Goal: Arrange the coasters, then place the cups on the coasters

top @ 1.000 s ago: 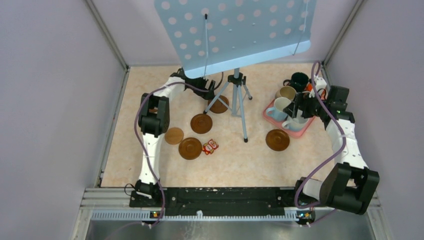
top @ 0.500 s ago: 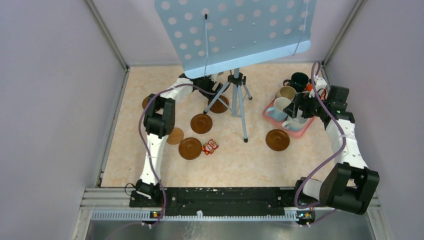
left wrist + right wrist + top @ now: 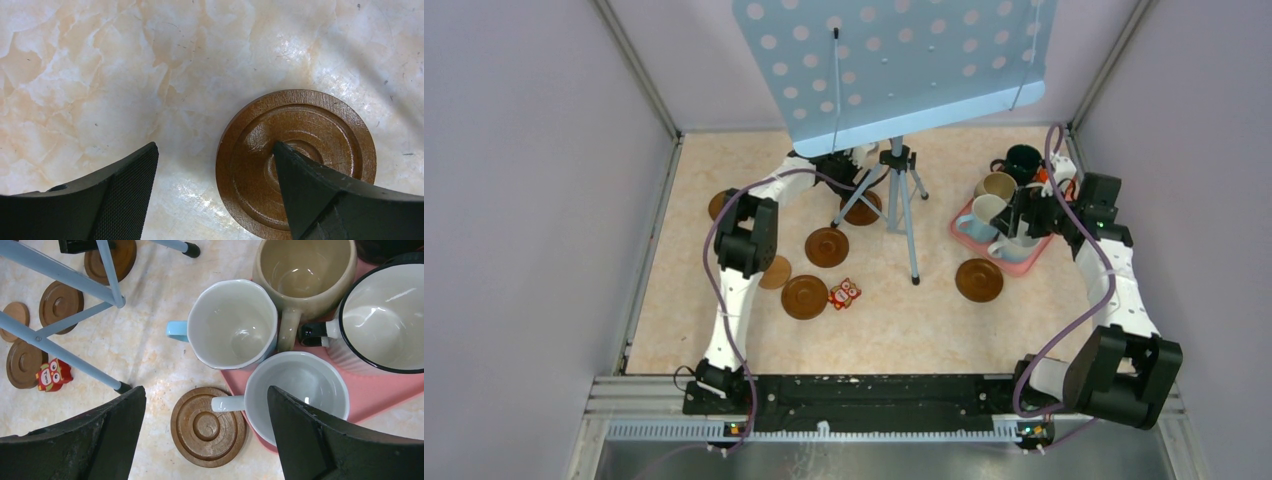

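Enclosure: pale lilac walls (image 3: pixel 524 200), a glossy beige marble-patterned table (image 3: pixel 904 330), and a perforated blue panel (image 3: pixel 894 60) on a tripod (image 3: pixel 902 200) standing mid-table. Top view, item one: six coasters (image 3: pixel 805 297), flat turned-wood discs, five dark and one tan coaster (image 3: pixel 776 272). They are scattered in no row from the left side across to the tray, and a red owl figure (image 3: pixel 845 293) lies among them. Item two: the cups (image 3: pixel 999 185), glazed handled mugs, are crowded on and around a pink tray (image 3: pixel 1007 266) at far right, none on a disc. The left arm (image 3: pixel 744 235) reaches toward the tripod's foot, the right arm (image 3: pixel 1114 280) over the tray. Left wrist view: the left gripper (image 3: pixel 215 146) stands wide and empty above bare table. Its right finger overlaps a dark coaster (image 3: pixel 280 125) with concentric grooves and a raised rim. Right wrist view: the right gripper (image 3: pixel 206 390) gapes wide too, holding nothing. Below it are a light blue mug (image 3: pixel 232 322), a beige mug (image 3: pixel 305 270), a black-rimmed white mug (image 3: pixel 380 315) and a pale mug (image 3: pixel 295 390) whose handle overhangs another grooved coaster (image 3: pixel 195 432). Judgement: you're at the arranging step. Next, centre the left jaws across that thin disc, drop low and pinch its rim, since a flat, slick piece gives little to grip.
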Controlling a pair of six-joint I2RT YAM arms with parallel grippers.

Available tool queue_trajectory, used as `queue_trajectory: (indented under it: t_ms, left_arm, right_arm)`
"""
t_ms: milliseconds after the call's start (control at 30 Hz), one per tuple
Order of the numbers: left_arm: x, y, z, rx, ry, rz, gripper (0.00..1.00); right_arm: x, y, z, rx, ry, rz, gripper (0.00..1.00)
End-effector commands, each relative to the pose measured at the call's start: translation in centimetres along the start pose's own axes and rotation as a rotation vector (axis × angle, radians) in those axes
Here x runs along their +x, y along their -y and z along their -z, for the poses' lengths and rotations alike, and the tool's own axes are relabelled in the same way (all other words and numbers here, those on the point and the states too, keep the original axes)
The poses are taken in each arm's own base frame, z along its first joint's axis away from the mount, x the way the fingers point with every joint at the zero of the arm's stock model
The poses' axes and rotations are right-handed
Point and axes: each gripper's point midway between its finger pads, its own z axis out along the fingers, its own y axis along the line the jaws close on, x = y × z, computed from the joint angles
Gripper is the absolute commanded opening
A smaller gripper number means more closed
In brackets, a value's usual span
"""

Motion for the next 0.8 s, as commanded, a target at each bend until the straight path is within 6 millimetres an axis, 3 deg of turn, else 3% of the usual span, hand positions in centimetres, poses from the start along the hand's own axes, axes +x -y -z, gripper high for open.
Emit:
queue_trajectory:
  t_ms: [0,200,333,467,767]
  left_arm:
    - [6.5,-1.9,-1.2,-0.132,-0.208,-0.032,0.88]
    - [8.5,-4.4,0.3,-0.233,-0.276,-0.041,0.77]
    - [9.8,-6.3,1.8,-0.276,-0.296,-0.006,0.66]
    - [11.4,-7.9,3.7,-0.291,-0.312,0.031,0.59]
    - [16.1,-9.1,9.1,-0.299,-0.363,0.118,0.48]
  right_arm:
    - [-0.8,-0.9,0.4,-0.042,0.044,0.062,0.89]
    - [-0.8,-2.1,0.6,-0.102,0.052,0.073,0.89]
    - [-1.1,-3.9,1.4,-0.179,0.095,0.111,0.89]
    - [-1.2,-4.2,1.6,-0.186,0.107,0.117,0.89]
    - [-0.7,-4.7,1.1,-0.230,0.085,0.092,0.88]
